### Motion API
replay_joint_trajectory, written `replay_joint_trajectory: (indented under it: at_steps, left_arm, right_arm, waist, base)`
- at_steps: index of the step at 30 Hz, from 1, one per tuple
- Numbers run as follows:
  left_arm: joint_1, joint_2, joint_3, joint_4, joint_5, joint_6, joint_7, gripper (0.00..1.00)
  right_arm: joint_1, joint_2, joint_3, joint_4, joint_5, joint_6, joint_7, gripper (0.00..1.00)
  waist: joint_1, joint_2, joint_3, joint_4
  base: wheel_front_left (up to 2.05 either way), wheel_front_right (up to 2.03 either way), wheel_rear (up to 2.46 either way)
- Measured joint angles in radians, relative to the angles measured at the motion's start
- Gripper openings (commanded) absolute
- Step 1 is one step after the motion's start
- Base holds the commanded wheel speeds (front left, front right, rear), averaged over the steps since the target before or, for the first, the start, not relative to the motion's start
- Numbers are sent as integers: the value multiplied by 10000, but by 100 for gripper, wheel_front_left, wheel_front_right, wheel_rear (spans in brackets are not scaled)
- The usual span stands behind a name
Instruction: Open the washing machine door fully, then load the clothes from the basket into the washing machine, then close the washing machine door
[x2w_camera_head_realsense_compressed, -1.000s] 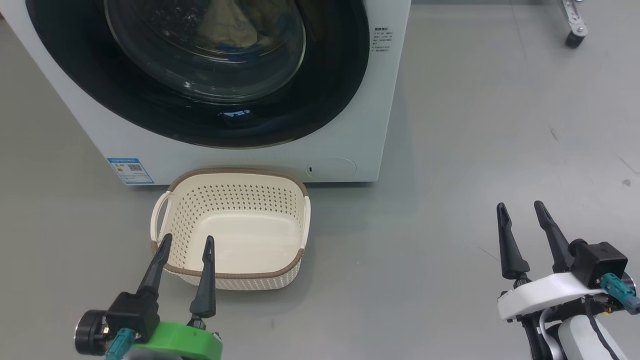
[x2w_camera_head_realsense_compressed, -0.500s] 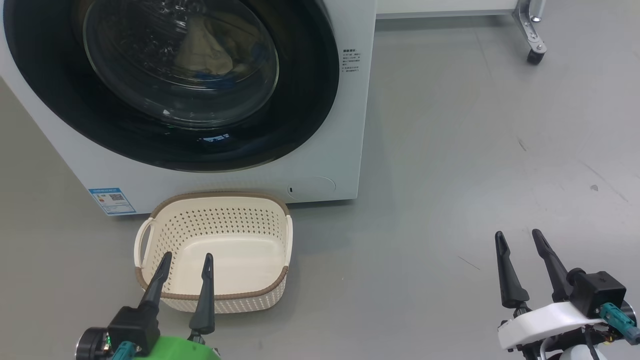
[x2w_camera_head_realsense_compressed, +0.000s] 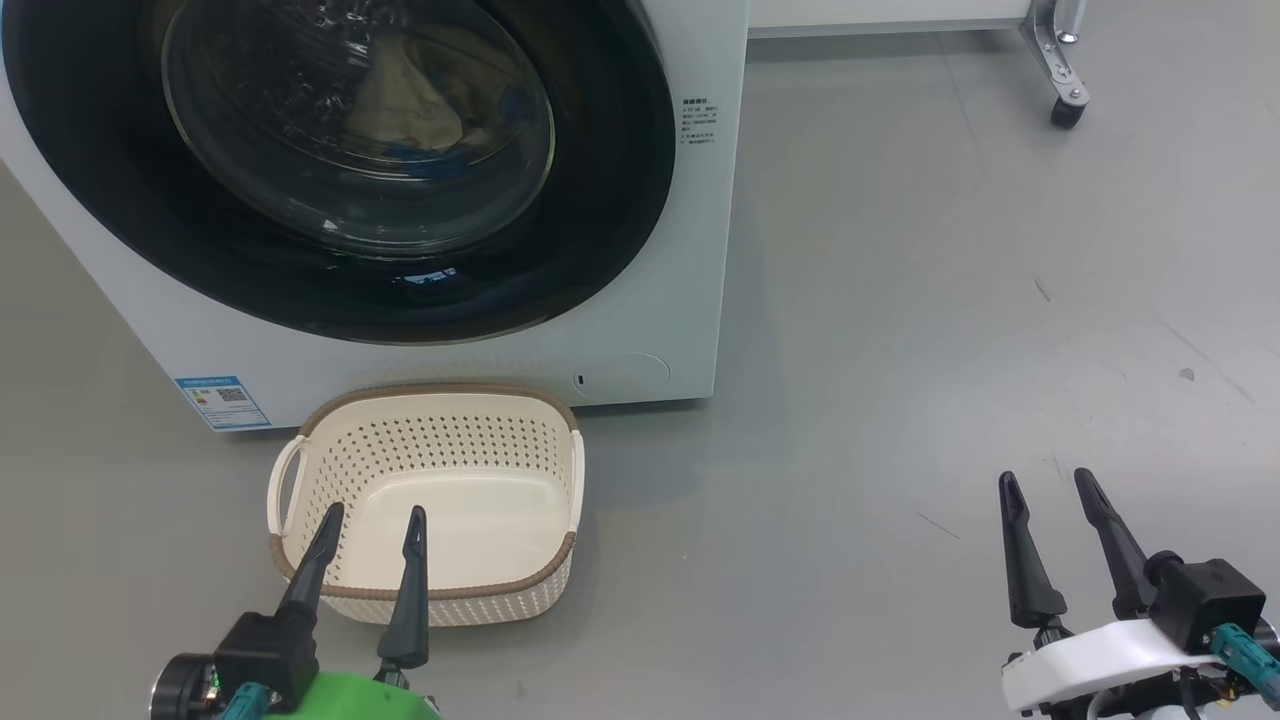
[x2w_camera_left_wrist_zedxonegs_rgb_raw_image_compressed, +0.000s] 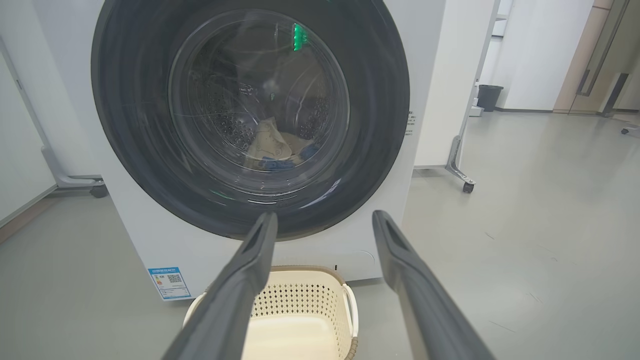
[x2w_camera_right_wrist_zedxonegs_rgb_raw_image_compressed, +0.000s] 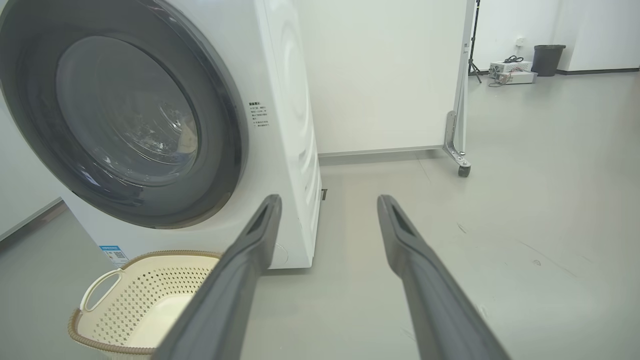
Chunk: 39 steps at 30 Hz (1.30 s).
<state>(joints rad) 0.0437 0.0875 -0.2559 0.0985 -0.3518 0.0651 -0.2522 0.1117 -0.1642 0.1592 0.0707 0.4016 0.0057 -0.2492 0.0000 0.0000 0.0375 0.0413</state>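
So the washing machine (x2w_camera_head_realsense_compressed: 655, 300) sits on the grey floor (x2w_camera_head_realsense_compressed: 900, 420) and its door (x2w_camera_head_realsense_compressed: 610, 200) looks shut, black rim flat against the white front. Through the glass bowl you can make out the clothes (x2w_camera_head_realsense_compressed: 410, 95) lying low in the drum, pale yellowish fabric with a bit of blue at the bottom. It's murky behind the reflections though, so I can't make out any print.

The basket (x2w_camera_head_realsense_compressed: 430, 392) is on the floor just beside the machine's front, under the door and a bit right of the blue sticker (x2w_camera_head_realsense_compressed: 222, 400) at the lower left corner. Its bare cream bottom shows.

The left end effector (x2w_camera_head_realsense_compressed: 375, 512) has its two dark fingers spread wide and nothing between them. In the head view the tips sit over the basket's near rim. From its wrist camera the fingers point at the lower part of the door.

The right end effector (x2w_camera_head_realsense_compressed: 1045, 478) is also wide open and holding nothing, over bare floor well to the right of the basket and machine. A wheeled frame (x2w_camera_head_realsense_compressed: 1062, 95) stands at the back right.
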Motion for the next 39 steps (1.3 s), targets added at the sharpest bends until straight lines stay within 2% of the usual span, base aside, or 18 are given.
replay_joint_trajectory:
  at_steps: [26, 27, 35, 39]
  left_arm:
    - [5, -21, -6, 88, -2, -86, 0, 100]
    - [6, -23, -10, 107, -2, -88, 2, 0]
    - [253, -125, -111, 779, -31, -88, 48, 0]
    - [258, -130, -88, 765, -485, -174, 59, 0]
  right_arm:
    - [253, 59, -75, -286, -71, -10, 0, 100]
    - [253, 61, -73, -278, -71, -8, 0, 0]
    - [343, 366, 79, 339, -10, 17, 56, 0]
    - [412, 370, 77, 341, 389, 31, 61, 0]
  waist:
    - [0, 0, -54, 214]
    - [0, 0, -61, 223]
    - [0, 0, -62, 220]
    - [0, 0, -73, 193]
  base:
    - [0, 0, 0]
    - [0, 0, 0]
    - [0, 0, 0]
    - [0, 0, 0]
